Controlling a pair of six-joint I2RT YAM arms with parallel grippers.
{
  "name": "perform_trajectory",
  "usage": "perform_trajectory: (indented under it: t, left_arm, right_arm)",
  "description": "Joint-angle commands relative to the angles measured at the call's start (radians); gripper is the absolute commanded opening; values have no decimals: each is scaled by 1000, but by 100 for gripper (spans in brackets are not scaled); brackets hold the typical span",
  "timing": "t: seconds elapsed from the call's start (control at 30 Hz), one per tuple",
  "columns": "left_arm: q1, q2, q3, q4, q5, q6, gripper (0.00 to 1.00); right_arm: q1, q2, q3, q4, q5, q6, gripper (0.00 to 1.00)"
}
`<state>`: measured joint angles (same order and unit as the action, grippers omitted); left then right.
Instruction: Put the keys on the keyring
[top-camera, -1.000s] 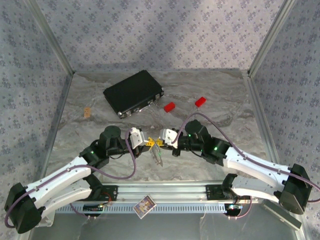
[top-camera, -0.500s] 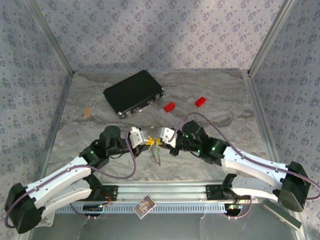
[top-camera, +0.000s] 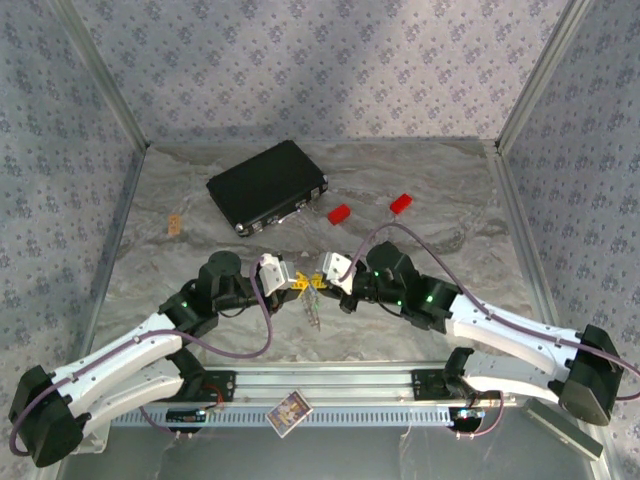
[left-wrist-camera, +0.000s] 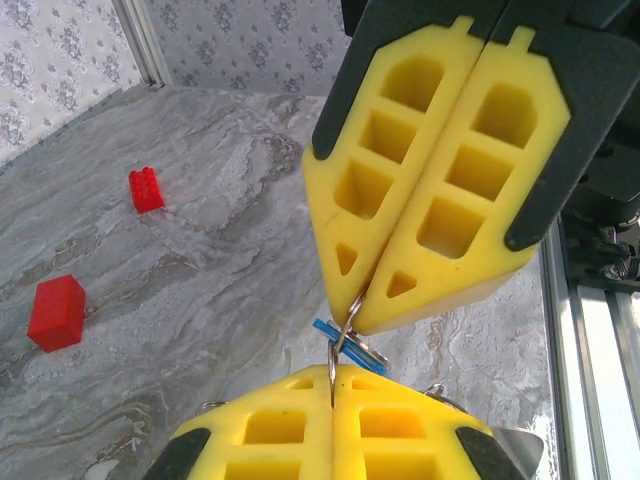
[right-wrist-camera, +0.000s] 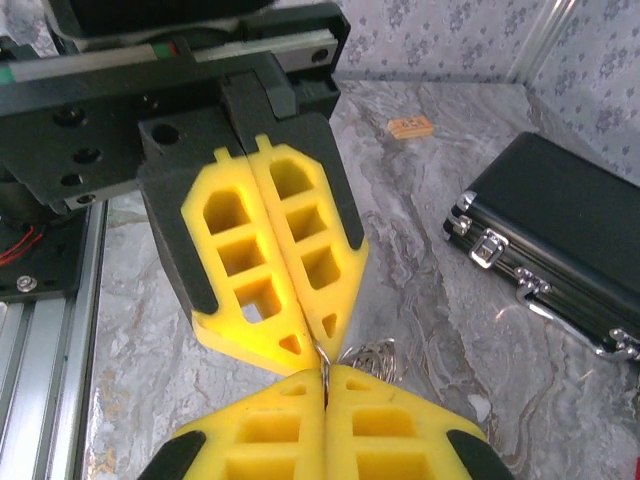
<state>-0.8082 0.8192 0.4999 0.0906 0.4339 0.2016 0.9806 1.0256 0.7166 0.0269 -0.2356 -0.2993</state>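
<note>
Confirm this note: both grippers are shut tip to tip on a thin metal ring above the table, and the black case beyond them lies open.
Not quite: the black case is closed, lid down and latches fastened, as the right wrist view shows. The rest stands: the left gripper and right gripper are shut tip to tip on the thin metal ring above the table.

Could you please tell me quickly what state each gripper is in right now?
Left gripper: shut on the keyring.
Right gripper: shut on the keyring.
</note>
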Motion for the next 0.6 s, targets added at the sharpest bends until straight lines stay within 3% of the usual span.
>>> perform_trajectory:
  t: [0.0,0.57]
  left_arm:
    - [-7,-7,8,35,39,12,0]
    - [-6,-12,5,34,31,7,0]
  right_arm:
    - [6,-15,-5,36,4,-14,0]
    - [12,-24,-15,19,38,-10,0]
